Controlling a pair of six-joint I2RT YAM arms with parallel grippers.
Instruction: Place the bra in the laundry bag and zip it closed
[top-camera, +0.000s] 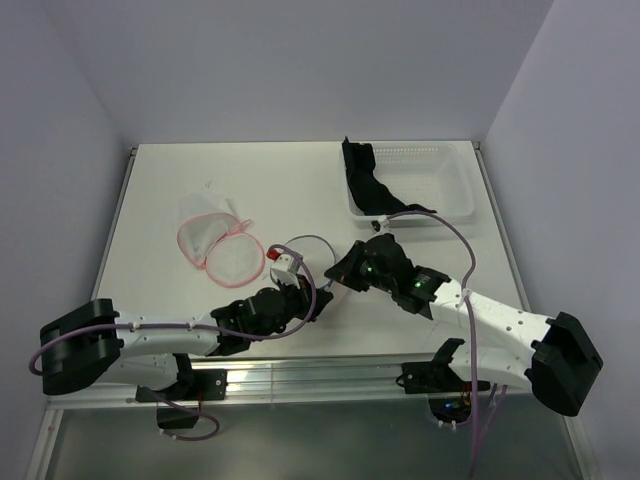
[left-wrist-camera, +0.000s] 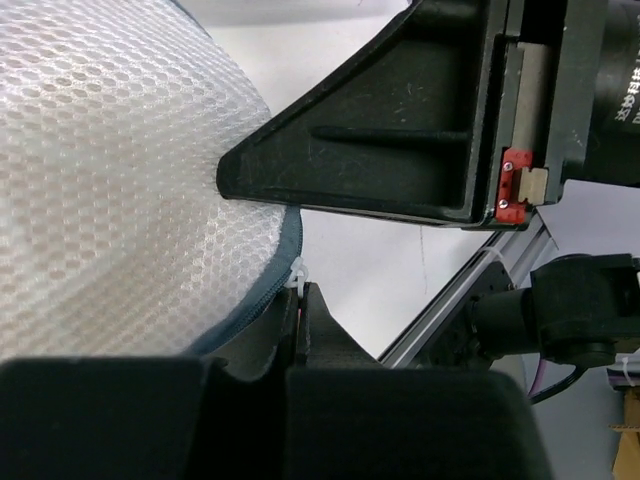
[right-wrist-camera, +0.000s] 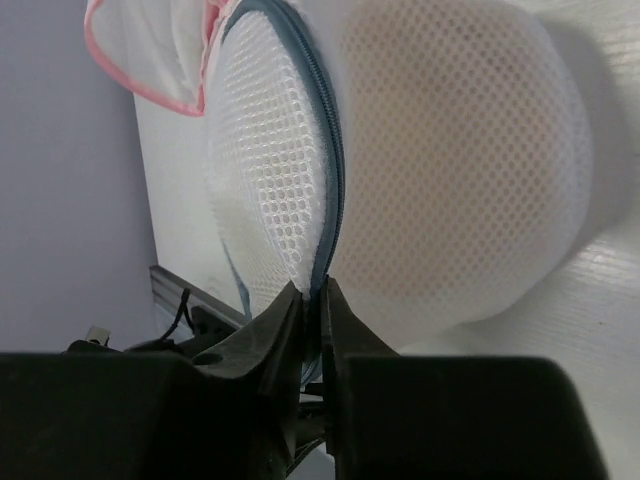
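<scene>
The laundry bag is a white mesh dome (right-wrist-camera: 450, 170) with a blue-grey zipper (right-wrist-camera: 335, 170). It also fills the left part of the left wrist view (left-wrist-camera: 110, 190). A beige tint shows through the mesh, and I cannot tell for sure that it is the bra. In the top view the bag is mostly hidden under the two grippers near the table's front. My left gripper (left-wrist-camera: 298, 290) (top-camera: 308, 290) is shut on the white zipper pull (left-wrist-camera: 293, 276). My right gripper (right-wrist-camera: 320, 292) (top-camera: 338, 275) is shut on the bag's zipper edge, and its black body (left-wrist-camera: 400, 130) is close above the left one.
A white mesh piece with pink edging (top-camera: 218, 245) lies left of the grippers and shows in the right wrist view (right-wrist-camera: 150, 50). A clear plastic basket (top-camera: 440, 190) stands at the back right with a black cloth (top-camera: 365, 180) over its left rim. The table's front rail (left-wrist-camera: 470, 290) is close.
</scene>
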